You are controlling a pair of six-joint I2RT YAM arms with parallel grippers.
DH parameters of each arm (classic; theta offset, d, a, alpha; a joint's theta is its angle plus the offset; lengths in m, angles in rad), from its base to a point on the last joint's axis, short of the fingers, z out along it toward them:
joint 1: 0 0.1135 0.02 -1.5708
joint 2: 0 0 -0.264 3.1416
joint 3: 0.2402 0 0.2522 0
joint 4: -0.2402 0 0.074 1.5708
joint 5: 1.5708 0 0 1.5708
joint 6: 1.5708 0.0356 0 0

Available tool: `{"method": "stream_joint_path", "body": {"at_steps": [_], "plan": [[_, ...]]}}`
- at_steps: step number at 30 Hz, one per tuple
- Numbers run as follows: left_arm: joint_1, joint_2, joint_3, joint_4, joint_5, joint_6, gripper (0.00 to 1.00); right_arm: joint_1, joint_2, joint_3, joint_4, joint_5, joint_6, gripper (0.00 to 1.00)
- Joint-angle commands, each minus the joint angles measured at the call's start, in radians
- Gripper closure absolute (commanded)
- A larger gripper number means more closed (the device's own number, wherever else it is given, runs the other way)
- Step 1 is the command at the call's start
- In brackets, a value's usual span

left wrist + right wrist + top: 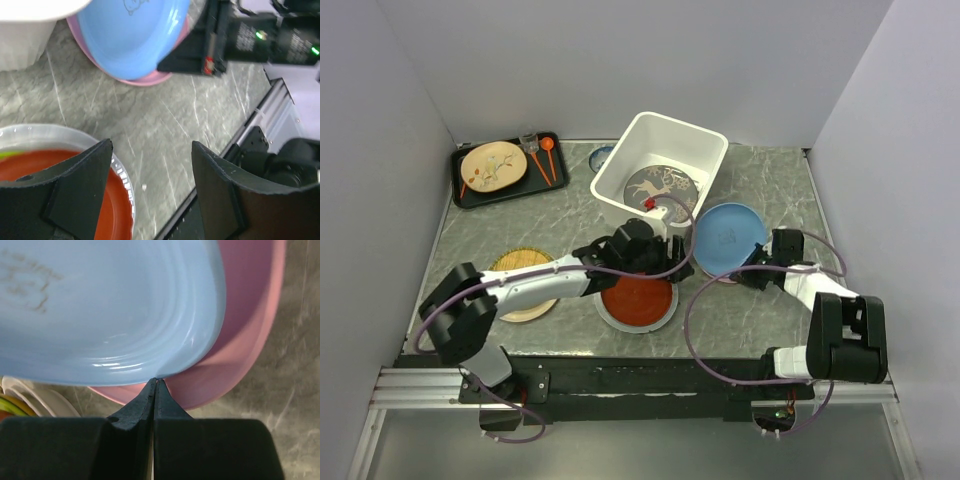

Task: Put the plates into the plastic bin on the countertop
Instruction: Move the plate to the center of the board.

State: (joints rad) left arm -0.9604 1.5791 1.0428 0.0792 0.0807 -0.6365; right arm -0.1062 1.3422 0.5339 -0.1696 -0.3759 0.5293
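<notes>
The white plastic bin [703, 150] stands at the back centre of the countertop [760, 310], with the grey reindeer plate [660, 188] lying inside it. To its right, a light blue plate [728, 235] [100, 305] tilts up off a pink plate [240, 340] [145, 80]. My right gripper [757, 266] [156, 381] is shut, and its tips touch the underside of the blue plate's near rim. The left gripper [668, 264] [152, 150] hangs open over the right edge of a red plate [638, 298] [45, 170], holding nothing. At the left, a woven yellow plate [523, 262] rests on a cream plate [528, 308].
A black tray [470, 195] at the back left carries a cream twig-pattern plate [492, 165] and small utensils. A small dark-blue-rimmed dish [601, 157] sits left of the bin. The red plate lies in a white-rimmed plate [120, 172]. The table's metal front rail [620, 385] is close by.
</notes>
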Motion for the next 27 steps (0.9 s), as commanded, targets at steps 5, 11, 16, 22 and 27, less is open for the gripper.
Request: {"method": "stream_joint_path", "body": {"at_steps": [5, 11, 16, 22, 27], "plan": [[-0.005, 0.139, 0.106, 0.050, -0.022, -0.019, 0.30, 0.020, -0.107, -0.068, -0.085, 0.015, 0.015, 1.00], [-0.006, 0.214, 0.148, 0.060, 0.010, -0.038, 0.31, 0.063, -0.140, -0.077, -0.110, 0.025, 0.044, 1.00], [-0.009, 0.269, 0.187, 0.082, 0.045, -0.057, 0.31, 0.129, -0.172, -0.092, -0.123, 0.052, 0.081, 1.00], [-0.018, 0.334, 0.253, 0.068, 0.059, -0.054, 0.31, 0.183, -0.230, -0.112, -0.148, 0.071, 0.110, 1.00], [-0.021, 0.398, 0.301, 0.065, 0.056, -0.063, 0.32, 0.192, -0.290, -0.115, -0.191, 0.089, 0.112, 1.00]]}}
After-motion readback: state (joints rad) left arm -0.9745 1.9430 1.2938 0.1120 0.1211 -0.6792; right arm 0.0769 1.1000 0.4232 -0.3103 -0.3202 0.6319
